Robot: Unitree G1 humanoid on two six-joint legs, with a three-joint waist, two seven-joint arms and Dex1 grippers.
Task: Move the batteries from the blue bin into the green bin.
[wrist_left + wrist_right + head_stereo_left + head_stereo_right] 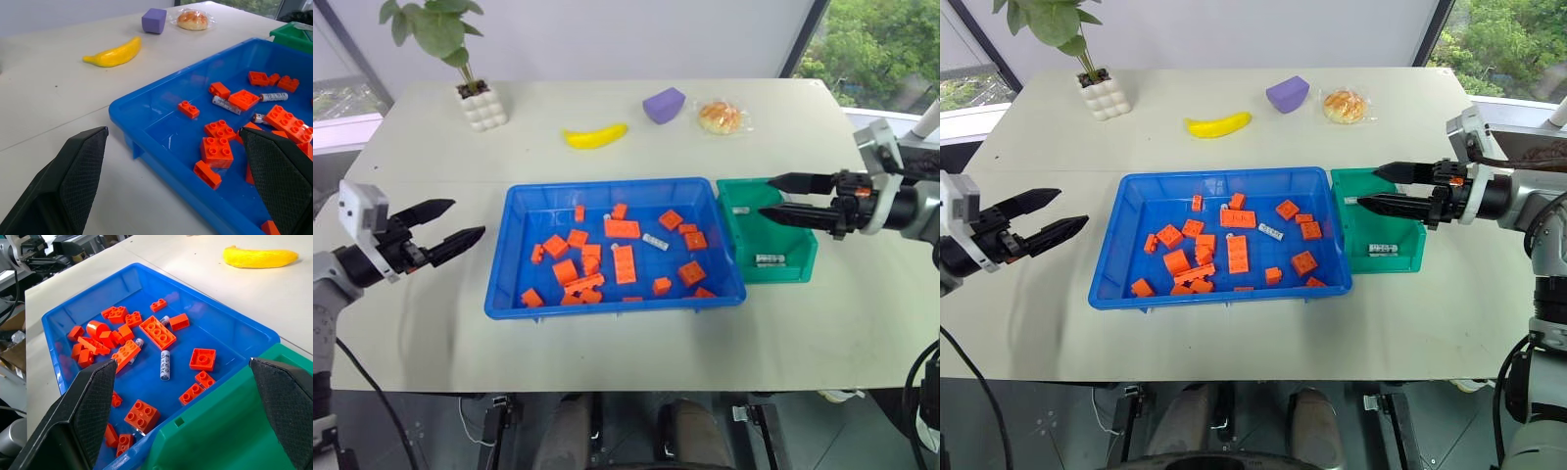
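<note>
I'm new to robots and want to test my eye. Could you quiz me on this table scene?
1. True or false: the green bin already holds batteries.
2. Which sits nearest the banana? A) purple block B) wrapped bun C) potted plant
3. Fill in: the right gripper hovers open over the ____ bin.

Key:
1. True; silver cylinders lie inside it, while others remain among the orange bricks in the blue bin.
2. A.
3. Green. The left gripper waits open beside the blue bin.
</note>
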